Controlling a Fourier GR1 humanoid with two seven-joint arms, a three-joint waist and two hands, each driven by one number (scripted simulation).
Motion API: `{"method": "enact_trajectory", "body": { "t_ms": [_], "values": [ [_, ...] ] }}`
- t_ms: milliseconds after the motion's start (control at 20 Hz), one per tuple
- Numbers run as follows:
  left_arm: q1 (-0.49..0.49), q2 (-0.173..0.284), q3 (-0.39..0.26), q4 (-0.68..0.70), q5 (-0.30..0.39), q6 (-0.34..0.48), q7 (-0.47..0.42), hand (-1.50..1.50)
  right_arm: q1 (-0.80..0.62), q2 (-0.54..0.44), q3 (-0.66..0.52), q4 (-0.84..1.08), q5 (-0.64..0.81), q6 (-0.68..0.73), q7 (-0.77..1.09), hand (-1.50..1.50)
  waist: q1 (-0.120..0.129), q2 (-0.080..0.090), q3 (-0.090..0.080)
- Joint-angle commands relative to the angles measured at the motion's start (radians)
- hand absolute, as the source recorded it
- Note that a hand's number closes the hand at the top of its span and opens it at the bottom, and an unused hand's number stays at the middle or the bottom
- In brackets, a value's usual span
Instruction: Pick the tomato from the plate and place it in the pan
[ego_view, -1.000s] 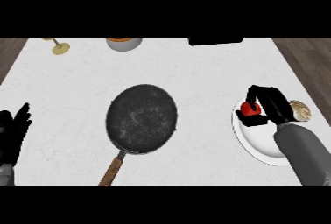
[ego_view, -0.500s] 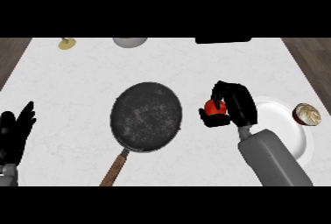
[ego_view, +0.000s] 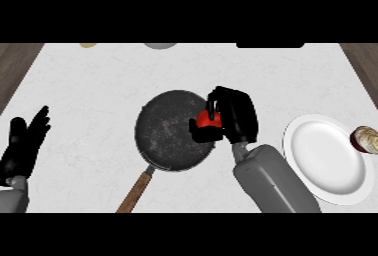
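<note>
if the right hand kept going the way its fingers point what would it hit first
Probably the round dark frying pan. The right hand, curled round the red tomato, points left over the pan's right rim, so the pan lies first in that line, though height above it is unclear.

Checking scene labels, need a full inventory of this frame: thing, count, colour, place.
tomato: 1, red, held in the right hand over the pan's right edge
pan: 1, dark, wooden handle, counter centre
plate: 1, white, right side
shell-like object: 1, brown and cream, at the plate's right rim
counter: 1, white marbled
far-edge items: three, cut off, unidentifiable
right hand: black, curled round the tomato
left hand: black, open, resting at left edge
</note>
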Motion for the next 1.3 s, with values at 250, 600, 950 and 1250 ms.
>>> {"method": "enact_trajectory", "body": {
  "t_ms": [250,600,950,1250],
  "values": [
    [-0.062,-0.019,-0.012,0.042,-0.039,-0.003,-0.023,0.0,-0.29,0.035,0.053,0.493,-0.209,-0.23,-0.002,1.5,0.046,0.014,0.001],
    [-0.079,-0.047,-0.039,0.035,-0.05,-0.013,-0.029,0.0,-0.358,0.035,0.173,0.684,-0.475,-0.324,-0.127,1.5,0.088,0.024,0.002],
    [-0.178,-0.034,-0.031,0.049,-0.031,-0.041,0.029,0.0,-0.336,0.035,0.155,0.735,-0.711,-0.329,-0.267,-1.5,0.119,0.037,0.004],
    [-0.12,-0.077,-0.067,0.037,-0.059,-0.018,-0.014,0.0,-0.337,0.035,0.192,0.756,-0.825,-0.407,-0.378,-1.5,0.147,0.038,0.004]
  ]
}}
